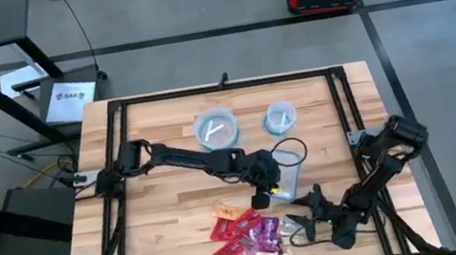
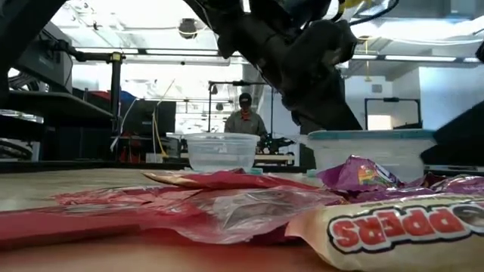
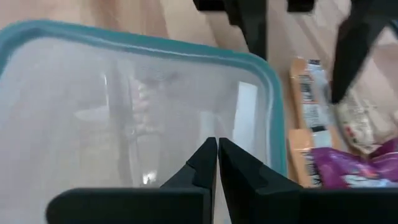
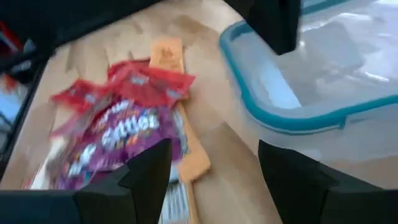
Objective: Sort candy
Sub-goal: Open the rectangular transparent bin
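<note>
Near the desk's (image 1: 161, 226) front edge we see the candy (image 1: 248, 236) heaped in crinkly red, purple and orange wrappers, bare wood open to its left. Just behind it stands a clear tub (image 1: 291, 175) with a teal rim. The left claw (image 3: 217, 163) hangs over the tub, pinched together and empty. The right claw (image 4: 214, 180) stands spread wide beside the candy.

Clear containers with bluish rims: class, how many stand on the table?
3. A large round bowl at the far middle, a smaller round bowl to its right, and a rectangular tub nearer the candy, partly hidden by the left arm.
</note>
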Available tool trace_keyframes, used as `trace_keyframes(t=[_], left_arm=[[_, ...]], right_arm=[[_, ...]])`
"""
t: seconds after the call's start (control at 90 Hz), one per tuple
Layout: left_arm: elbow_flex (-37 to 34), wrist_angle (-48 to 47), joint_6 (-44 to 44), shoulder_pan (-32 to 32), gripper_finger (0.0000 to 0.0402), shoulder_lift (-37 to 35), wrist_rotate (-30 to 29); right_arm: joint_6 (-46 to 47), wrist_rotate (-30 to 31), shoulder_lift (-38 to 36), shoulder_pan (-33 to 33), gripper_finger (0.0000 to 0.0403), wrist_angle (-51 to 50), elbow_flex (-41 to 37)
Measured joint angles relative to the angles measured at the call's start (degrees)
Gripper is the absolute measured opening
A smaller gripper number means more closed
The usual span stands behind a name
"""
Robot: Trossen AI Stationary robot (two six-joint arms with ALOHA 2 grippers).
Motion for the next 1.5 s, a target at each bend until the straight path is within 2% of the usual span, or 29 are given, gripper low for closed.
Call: trace_keyframes(t=[0.1, 0.211, 0.378, 0.489, 0.589, 0.667, 0.833, 1.056, 1.211, 1.367, 1.5], left_arm=[[0.0, 2.01, -1.02, -0.55, 0.0003, 0.0, 0.06], [-0.04, 3.05, -2.13, -0.88, 0.0003, 0.0, 0.05], [-0.09, 2.3, -2.57, -0.9, 0.0003, -0.79, 0.04], [1.07, 1.42, -3.39, -0.88, 0.0003, -1.48, -0.27], [1.64, 1.8, -2.26, -0.88, 0.0003, -1.76, -1.71], [1.64, 0.59, -1.25, -0.57, 0.0003, -1.43, -1.8], [0.96, 2.47, 0.63, -0.49, 0.0003, 0.68, -1.82], [1.09, 5.96, -0.28, -0.49, 0.0004, 3.93, 1.37], [1.2, 4.71, 0.81, -0.49, 0.0004, 5.01, 2.39], [1.22, 4.54, 0.97, -0.49, 0.0004, 5.11, 2.57], [1.14, 4.85, 1.05, -0.49, 0.0004, 5.18, 2.72]], right_arm=[[5.16, 0.15, -2.86, 1.47, 0.0226, -7.77, -0.01], [8.77, -0.3, -3.5, 2.52, 0.0226, -9.64, 0.0], [9.54, -1.02, 0.71, 3.89, 0.0226, -2.08, 0.0], [8.21, -0.34, 5.78, 3.56, 0.0223, 6.62, 0.0], [5.08, 3.59, 10.27, 2.21, 0.0217, 14.63, 0.12], [2.03, 4.39, 11.6, 1.31, 0.0214, 19.39, 0.12], [0.9, 2.7, 10.79, -0.23, 0.0207, 20.08, 0.02], [-1.49, 2.32, 10.88, -3.05, 0.0197, 20.83, -0.04], [-3.68, 7.05, 11.19, -1.4, 0.0193, 21.71, -0.89], [-3.46, 14.55, 11.17, 0.67, 0.0191, 22.02, -1.91], [-2.68, 16.54, 11.19, 0.99, 0.0191, 21.92, -2.8]])
